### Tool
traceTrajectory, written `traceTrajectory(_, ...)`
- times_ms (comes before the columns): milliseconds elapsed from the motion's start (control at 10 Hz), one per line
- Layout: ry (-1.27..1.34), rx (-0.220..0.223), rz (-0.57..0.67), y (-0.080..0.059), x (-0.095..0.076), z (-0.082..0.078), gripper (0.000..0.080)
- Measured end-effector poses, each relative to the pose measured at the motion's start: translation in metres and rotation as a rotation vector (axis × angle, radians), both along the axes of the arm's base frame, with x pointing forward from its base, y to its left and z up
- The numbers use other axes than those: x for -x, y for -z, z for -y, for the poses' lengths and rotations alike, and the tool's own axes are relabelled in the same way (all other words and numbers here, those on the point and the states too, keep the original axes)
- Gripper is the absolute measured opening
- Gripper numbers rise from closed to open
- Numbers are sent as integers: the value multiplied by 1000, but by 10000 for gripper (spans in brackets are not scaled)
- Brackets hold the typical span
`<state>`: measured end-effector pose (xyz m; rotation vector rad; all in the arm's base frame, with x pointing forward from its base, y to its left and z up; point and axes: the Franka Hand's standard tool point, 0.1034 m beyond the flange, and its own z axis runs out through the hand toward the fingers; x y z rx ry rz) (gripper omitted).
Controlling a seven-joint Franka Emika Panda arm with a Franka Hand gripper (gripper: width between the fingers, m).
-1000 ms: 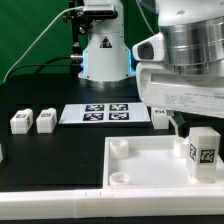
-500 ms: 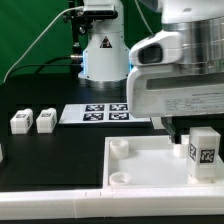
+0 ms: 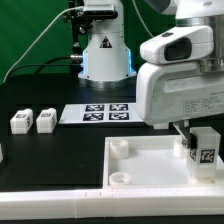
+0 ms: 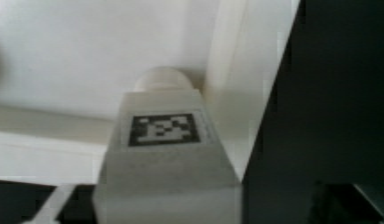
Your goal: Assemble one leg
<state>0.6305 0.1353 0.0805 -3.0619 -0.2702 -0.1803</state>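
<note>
In the exterior view, the big white flat slab with round corner sockets (image 3: pixel 150 168) fills the lower part toward the exterior view's right. Its near edge runs along the bottom of the picture. The small white plastic leg with a black-and-white square tag (image 3: pixel 205 150) stands upright on the slab, close to the picture's right edge and well apart from the two round sockets (image 3: pixel 120 150) at the slab's other end. The bulky white arm hangs right above it, and the gripper (image 3: pixel 193 136) reaches down at the leg. One dark finger (image 3: pixel 183 134) shows just beside the leg's tagged face. The pincer is not yet clamped on the leg, merely apart around it.

Bare black table (image 3: pixel 50 160) lies open toward the exterior view's left. Two more small white tagged blocks (image 3: pixel 33 121) sit there side by side, near each other and well clear of the slab. The thin white marker board (image 3: pixel 100 113) lies flat behind the slab's far edge, between those blocks and the arm.

In the wrist view, the leg (image 4: pixel 162 150) fills the middle, its tag facing the camera and its top narrowing away. The black table (image 4: pixel 340 120) runs alongside it with only a thin strip of white between. The slab's pale surface (image 4: pixel 47 120) spreads on the other side.
</note>
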Motion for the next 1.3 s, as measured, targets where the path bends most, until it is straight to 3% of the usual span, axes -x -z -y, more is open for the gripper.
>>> traceTrajectory(100, 131, -17, -10, 0, -1, 2, 423)
traceTrajectory(200, 238, -30, -18, 0, -1, 3, 320)
traceTrajectory(500, 511, -70, -44, 1, -1, 8, 320)
traceTrajectory(900, 1096, -228, -100, 2, -7, 23, 320)
traceTrajectory(1300, 1497, -282, -167, 3, -4, 18, 320)
